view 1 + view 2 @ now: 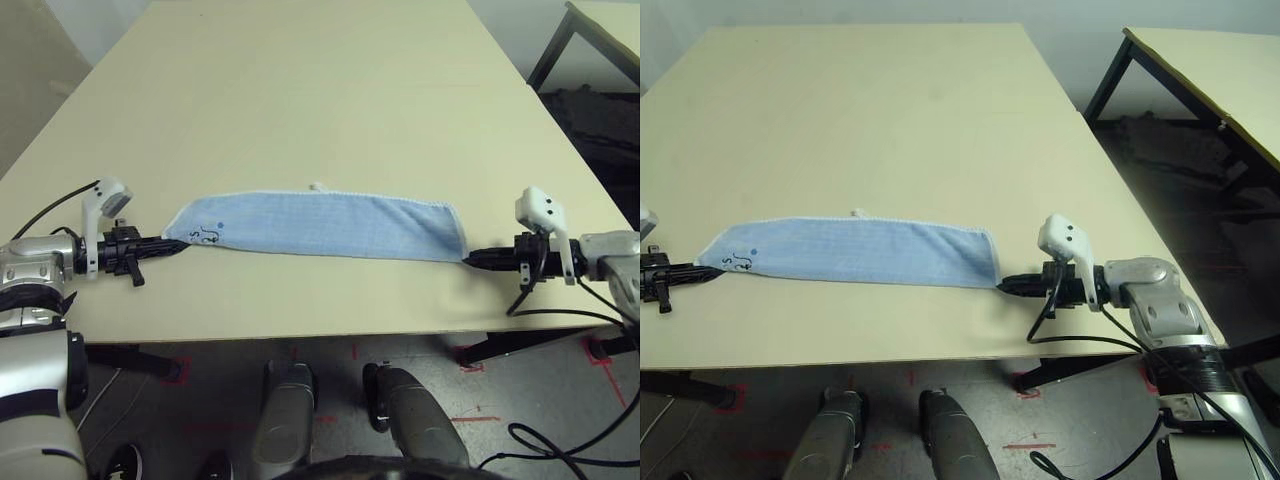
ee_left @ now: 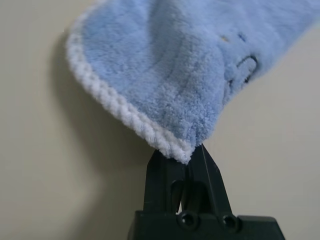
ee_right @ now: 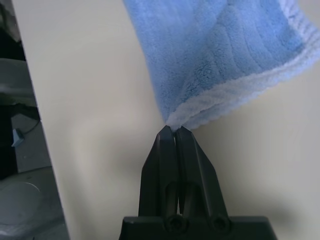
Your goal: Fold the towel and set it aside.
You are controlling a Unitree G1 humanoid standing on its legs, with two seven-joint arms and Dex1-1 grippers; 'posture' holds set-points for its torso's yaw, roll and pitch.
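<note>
Both grippers, left (image 1: 178,243) and right (image 1: 470,259), were clamped on opposite corner tips of the towel (image 1: 320,225), stretched flat near the table's (image 1: 300,100) near edge; such thin pinches risked slipping under tension.

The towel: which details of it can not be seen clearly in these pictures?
- Towel, head views: the dark embroidered mark is too small to read.
- Left wrist view: the mark is blurred and partly folded under.
- Wrist views: pinched corners hidden inside the left claw and right claw.
</note>
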